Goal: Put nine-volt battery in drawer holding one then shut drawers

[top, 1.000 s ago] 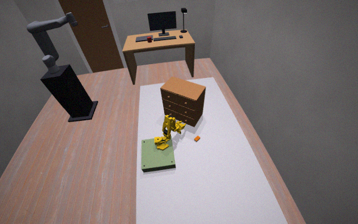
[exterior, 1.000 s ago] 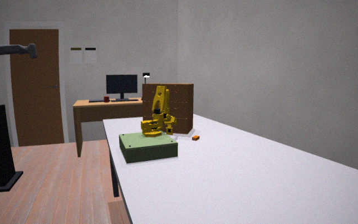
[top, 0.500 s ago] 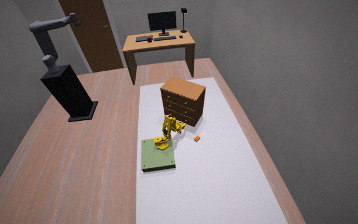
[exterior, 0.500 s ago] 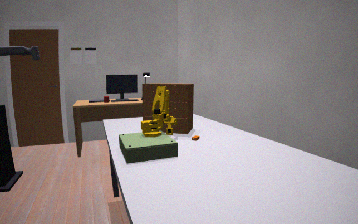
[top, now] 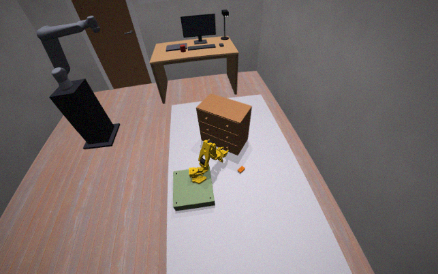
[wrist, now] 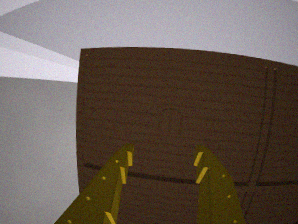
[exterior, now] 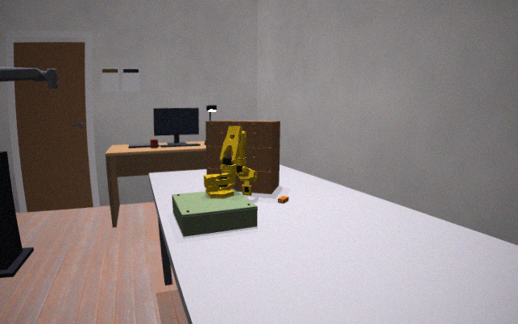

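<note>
A small orange nine-volt battery (top: 241, 169) lies on the white table, right of the arm; it also shows in the exterior view (exterior: 283, 199). A brown chest of drawers (top: 224, 123) stands behind it, with every drawer front flush. My yellow gripper (top: 225, 155) is low in front of the chest's lowest drawers, left of the battery and apart from it. In the wrist view the two fingers stand a little apart with nothing between them, facing the dark drawer front (wrist: 180, 116).
The arm stands on a green base block (top: 193, 191) on the table. A wooden desk (top: 195, 54) with a monitor and a grey arm on a black pedestal (top: 81, 109) stand on the floor, off the table.
</note>
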You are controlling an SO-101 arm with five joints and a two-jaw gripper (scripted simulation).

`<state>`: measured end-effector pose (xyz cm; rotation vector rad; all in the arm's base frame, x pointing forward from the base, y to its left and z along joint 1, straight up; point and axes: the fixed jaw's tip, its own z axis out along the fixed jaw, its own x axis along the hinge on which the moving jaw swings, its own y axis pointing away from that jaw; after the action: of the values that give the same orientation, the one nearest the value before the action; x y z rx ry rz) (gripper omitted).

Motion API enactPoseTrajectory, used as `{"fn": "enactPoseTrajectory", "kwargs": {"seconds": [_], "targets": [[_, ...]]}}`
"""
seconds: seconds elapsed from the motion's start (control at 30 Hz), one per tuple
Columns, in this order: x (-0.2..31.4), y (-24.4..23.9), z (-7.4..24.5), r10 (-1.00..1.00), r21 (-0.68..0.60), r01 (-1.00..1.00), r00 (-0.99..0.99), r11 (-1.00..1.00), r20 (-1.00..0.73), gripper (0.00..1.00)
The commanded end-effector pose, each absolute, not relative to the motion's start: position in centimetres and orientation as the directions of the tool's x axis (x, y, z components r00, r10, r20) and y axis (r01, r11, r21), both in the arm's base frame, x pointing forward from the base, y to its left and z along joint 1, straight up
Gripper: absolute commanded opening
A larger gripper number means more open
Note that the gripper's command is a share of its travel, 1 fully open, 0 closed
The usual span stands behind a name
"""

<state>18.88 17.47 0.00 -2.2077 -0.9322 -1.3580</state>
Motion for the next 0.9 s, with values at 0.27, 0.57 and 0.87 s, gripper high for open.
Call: {"fn": "enactPoseTrajectory", "kwargs": {"seconds": [0.27, 0.57, 0.87], "targets": [[19.6, 18.7, -1.1, 0.344, 0.013, 0.716, 0.32, -0.698, 0.883, 0.21], [19.9, 19.1, -1.5, 0.345, 0.012, 0.717, 0.319, -0.697, 0.883, 0.21], [19.9, 19.1, -1.5, 0.345, 0.012, 0.717, 0.319, -0.697, 0.883, 0.21]]}}
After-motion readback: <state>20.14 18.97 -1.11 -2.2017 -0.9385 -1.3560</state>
